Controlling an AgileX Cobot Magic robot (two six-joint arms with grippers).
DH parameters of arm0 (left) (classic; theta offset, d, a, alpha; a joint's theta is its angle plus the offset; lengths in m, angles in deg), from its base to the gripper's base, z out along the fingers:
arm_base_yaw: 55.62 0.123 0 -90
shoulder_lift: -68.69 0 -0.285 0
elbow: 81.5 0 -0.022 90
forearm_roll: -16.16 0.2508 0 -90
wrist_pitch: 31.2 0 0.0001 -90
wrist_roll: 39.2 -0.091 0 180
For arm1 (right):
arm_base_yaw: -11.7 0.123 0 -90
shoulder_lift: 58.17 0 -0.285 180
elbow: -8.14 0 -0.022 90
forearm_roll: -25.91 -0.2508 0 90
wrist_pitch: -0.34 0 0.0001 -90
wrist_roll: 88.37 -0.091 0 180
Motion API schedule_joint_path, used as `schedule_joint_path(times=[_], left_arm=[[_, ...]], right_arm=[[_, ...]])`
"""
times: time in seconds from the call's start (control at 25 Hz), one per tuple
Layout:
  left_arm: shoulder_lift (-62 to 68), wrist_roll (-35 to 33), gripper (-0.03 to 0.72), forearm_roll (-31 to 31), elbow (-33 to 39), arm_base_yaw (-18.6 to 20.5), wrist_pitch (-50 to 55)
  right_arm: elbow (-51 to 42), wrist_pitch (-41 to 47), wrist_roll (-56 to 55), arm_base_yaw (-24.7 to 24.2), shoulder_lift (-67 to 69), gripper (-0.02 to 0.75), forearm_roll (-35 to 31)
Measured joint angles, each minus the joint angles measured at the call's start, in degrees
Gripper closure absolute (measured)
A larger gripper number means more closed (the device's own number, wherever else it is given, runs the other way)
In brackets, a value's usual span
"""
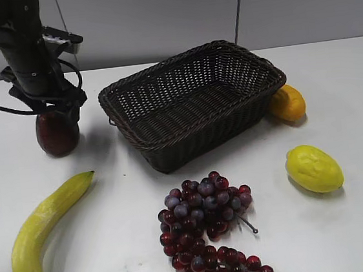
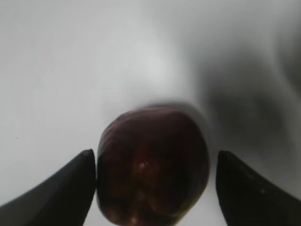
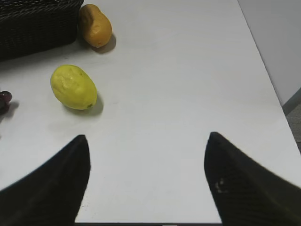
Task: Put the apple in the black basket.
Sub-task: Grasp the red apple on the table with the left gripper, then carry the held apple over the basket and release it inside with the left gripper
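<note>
We see the left gripper (image 1: 56, 113) reaching down over the apple (image 1: 57, 133), fingers (image 2: 61, 188) spread wide around it, unclenched; the apple rests on the surface (image 1: 110, 202), left of the black basket (image 1: 194, 102); right gripper (image 3: 146, 181) released.

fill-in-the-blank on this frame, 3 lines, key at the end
1. The left pincer straddles the ____, which sits left of the black basket.
2. The inside of the basket holds ____ fruit.
3. The bunch of grapes lies on the table between the banana and the ____.

Missing words: apple; no; lemon
</note>
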State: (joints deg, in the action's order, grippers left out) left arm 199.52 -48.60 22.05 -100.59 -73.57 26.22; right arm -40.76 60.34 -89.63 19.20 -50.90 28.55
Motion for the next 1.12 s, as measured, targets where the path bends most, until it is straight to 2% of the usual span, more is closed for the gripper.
schedule_joint_path(times=[0.32,0.52,0.92,1.0,1.12], left_arm=[[1.6,0.0,0.107,1.2,-0.1,0.0,0.6],[1.7,0.0,0.158,1.2,-0.5,0.0,1.1],[1.5,0.0,0.16,4.0,-0.6,-0.1,2.7],[0.7,0.0,0.19,4.7,-0.5,-0.1,3.5],[-1.6,0.0,0.19,4.8,-0.5,-0.1,3.5]], right_arm=[[0.0,0.0,0.0,0.0,0.0,0.164,0.0],[0.0,0.0,0.0,0.0,0.0,0.164,0.0],[0.0,0.0,0.0,0.0,0.0,0.164,0.0],[0.0,0.0,0.0,0.0,0.0,0.164,0.0],[0.0,0.0,0.0,0.0,0.0,0.164,0.0]])
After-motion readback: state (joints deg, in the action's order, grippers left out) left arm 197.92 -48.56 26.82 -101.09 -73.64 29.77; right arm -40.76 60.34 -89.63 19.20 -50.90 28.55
